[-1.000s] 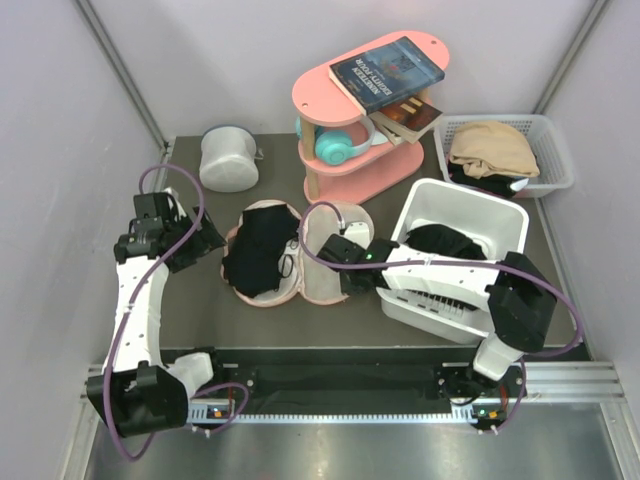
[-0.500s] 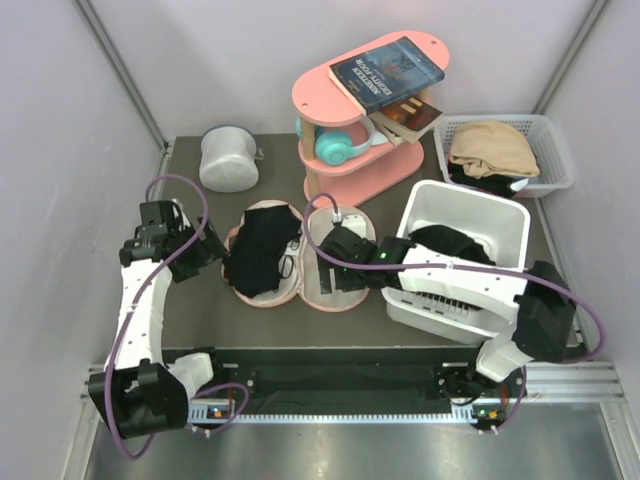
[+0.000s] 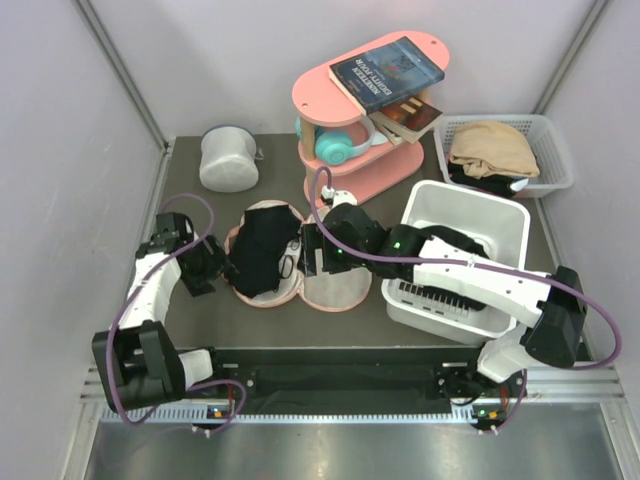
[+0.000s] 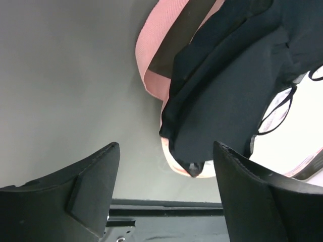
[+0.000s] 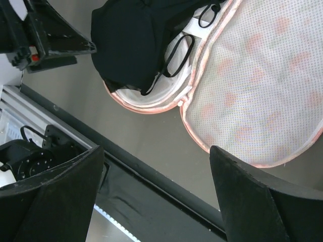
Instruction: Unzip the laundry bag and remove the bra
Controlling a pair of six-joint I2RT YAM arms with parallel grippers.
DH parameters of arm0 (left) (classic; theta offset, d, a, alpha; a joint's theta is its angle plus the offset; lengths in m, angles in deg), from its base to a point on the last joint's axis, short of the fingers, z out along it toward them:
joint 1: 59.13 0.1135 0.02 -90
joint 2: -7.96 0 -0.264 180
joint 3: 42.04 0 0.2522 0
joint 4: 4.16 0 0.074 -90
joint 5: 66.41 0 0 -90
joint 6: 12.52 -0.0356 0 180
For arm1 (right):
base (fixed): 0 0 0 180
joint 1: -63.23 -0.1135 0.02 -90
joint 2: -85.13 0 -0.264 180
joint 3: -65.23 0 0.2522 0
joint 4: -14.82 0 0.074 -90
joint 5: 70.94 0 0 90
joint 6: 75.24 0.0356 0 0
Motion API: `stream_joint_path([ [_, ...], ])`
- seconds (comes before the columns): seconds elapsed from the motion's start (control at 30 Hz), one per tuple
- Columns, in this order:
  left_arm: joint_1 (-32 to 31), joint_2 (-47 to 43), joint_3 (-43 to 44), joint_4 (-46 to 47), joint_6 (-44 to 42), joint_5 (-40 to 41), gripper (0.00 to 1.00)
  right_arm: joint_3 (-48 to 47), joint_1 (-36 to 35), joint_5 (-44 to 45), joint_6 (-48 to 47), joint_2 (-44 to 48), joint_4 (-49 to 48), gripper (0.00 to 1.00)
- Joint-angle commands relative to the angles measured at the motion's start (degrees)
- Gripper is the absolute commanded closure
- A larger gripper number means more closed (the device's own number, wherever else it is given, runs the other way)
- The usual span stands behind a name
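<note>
top external view: the laundry bag (image 3: 335, 285) lies unzipped on the dark worktop (image 3: 200, 325), spread open in two halves just in front of a pink shelf (image 3: 352, 178). the black bra (image 3: 260, 250) sits heaped in the left half, its thin straps trailing toward the middle seam. the left claw (image 3: 222, 268) is low at the bag's left edge, wide and empty, pointing at the bra. the right claw (image 3: 310, 252) is over the middle of the bag, also wide and holding nothing. a white bin (image 3: 470, 205) with dark cloth inside stands just right of the bag, and the right arm reaches across its front.

left wrist view: both fingers (image 4: 86, 191) stand wide apart with nothing clamped. ahead of them lie the bag's pink rim and the bra's dark edge, which overhangs the rim.

right wrist view: the fingers (image 5: 55, 196) are spread wide above the worktop. beyond them lies the right half's white mesh lining with faint pink motifs. the bra rests on the left half, one strap loop lying by the seam.
</note>
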Motion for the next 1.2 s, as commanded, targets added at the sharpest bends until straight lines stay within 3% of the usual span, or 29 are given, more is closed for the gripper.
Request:
stream_joint_path([
  [0.0, 0.40, 0.49, -1.30, 7.15, 0.87, -3.33, 0.26, -0.29, 0.90, -1.21, -0.87, 3.01, -3.53, 0.15],
  [0.43, 0.22, 6.02, -1.66, 12.69, -1.32, -4.65, 0.38, 2.35, 1.51, -2.36, 0.53, 4.24, -5.47, 0.15],
  [0.57, -0.04, 5.76, -1.48, 13.92, -1.24, -5.53, 0.62, 2.61, 1.51, -2.09, 0.62, 4.50, -5.20, 0.15],
  [0.67, -0.30, 6.55, -1.48, 14.63, -1.24, -7.37, 0.73, 2.88, 1.51, -2.27, 0.89, 4.59, -5.20, 0.15],
  [0.7, -0.30, 6.81, -1.57, 14.71, -1.24, -8.07, 0.83, 2.97, 1.51, -2.35, 0.97, 4.59, -5.11, 0.15],
  [0.8, -0.48, 6.47, -1.48, 14.71, -1.06, -9.48, 1.00, 2.88, 1.51, -2.27, 0.97, 4.85, -5.20, 0.15],
  [1.0, -1.18, -0.11, 2.91, 10.77, 1.39, -17.38, 1.00, 2.88, 1.51, -1.74, -1.04, 5.38, -5.46, 0.15],
  [1.17, -3.19, -3.73, 8.71, 7.51, 3.68, -26.69, 1.00, 3.32, 1.34, -6.65, -4.64, 6.09, -11.69, 0.16],
])
